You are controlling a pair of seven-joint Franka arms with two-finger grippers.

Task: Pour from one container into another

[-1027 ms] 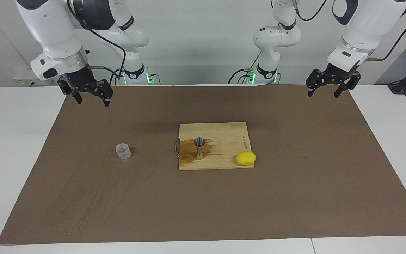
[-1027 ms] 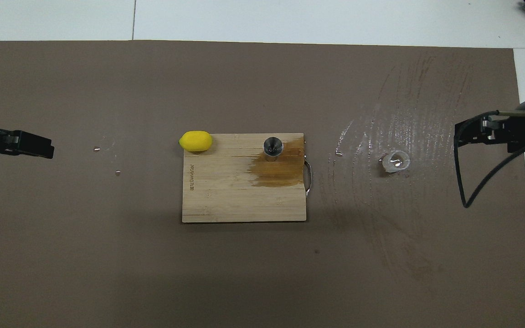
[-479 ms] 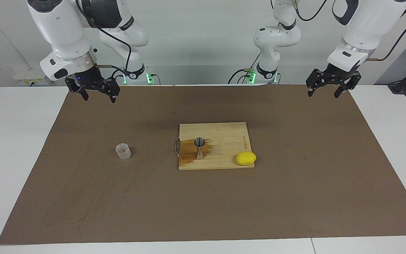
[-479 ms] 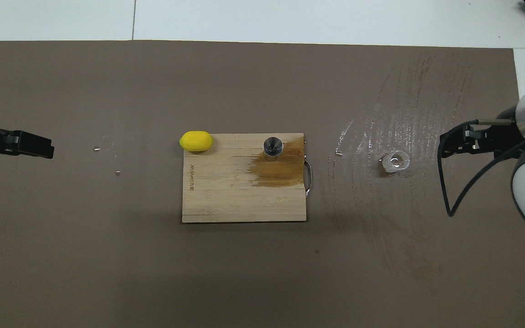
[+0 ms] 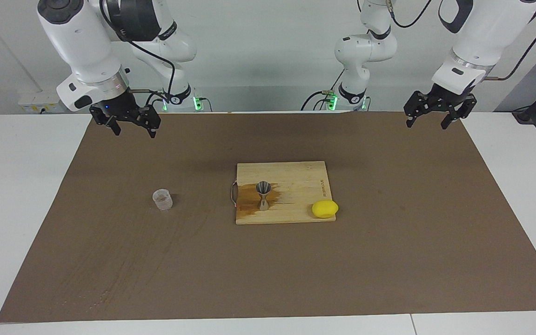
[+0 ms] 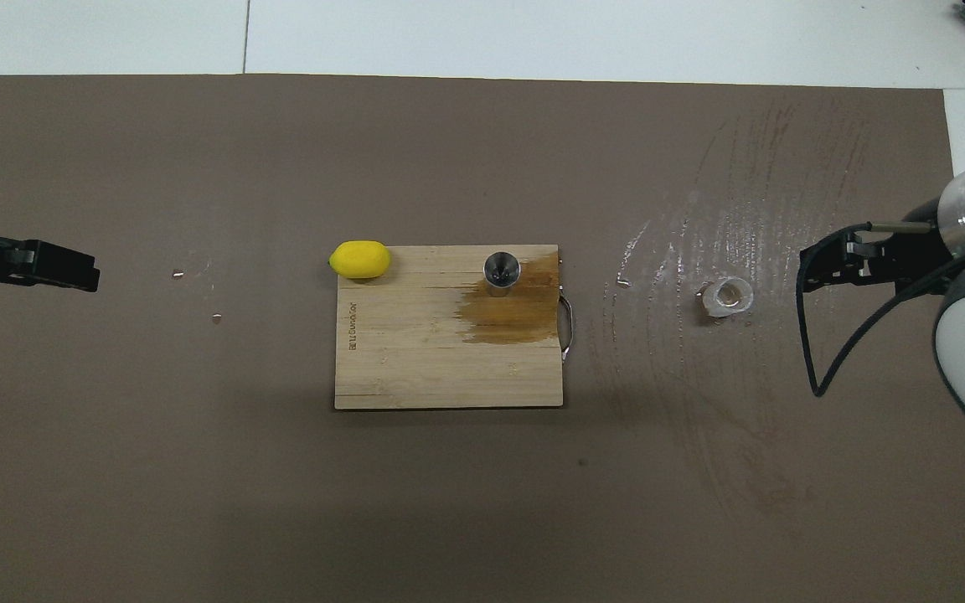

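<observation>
The tiny clear plastic cup [image 5: 162, 199] [image 6: 730, 295] stands upright on the brown mat toward the right arm's end. The silvery hourglass jigger [image 5: 263, 195] [image 6: 501, 272] stands upright on a wooden cutting board [image 5: 296, 174] [image 6: 415, 368], on a dark wet stain. My right gripper [image 5: 135, 132] [image 6: 809, 270] hangs open and empty above the mat, well clear of the cup. My left gripper [image 5: 427, 124] [image 6: 90, 272] waits open and empty above the mat's edge at the left arm's end.
A yellow lemon [image 5: 324, 209] [image 6: 359, 259] lies at the board's corner, toward the left arm's end. The board's metal handle [image 6: 566, 327] points toward the cup. Wet streaks [image 6: 742, 218] and a few droplets mark the mat around the cup.
My right gripper has drifted in from the mat's end toward the cup, staying high and open. The left arm, cup and jigger have not moved.
</observation>
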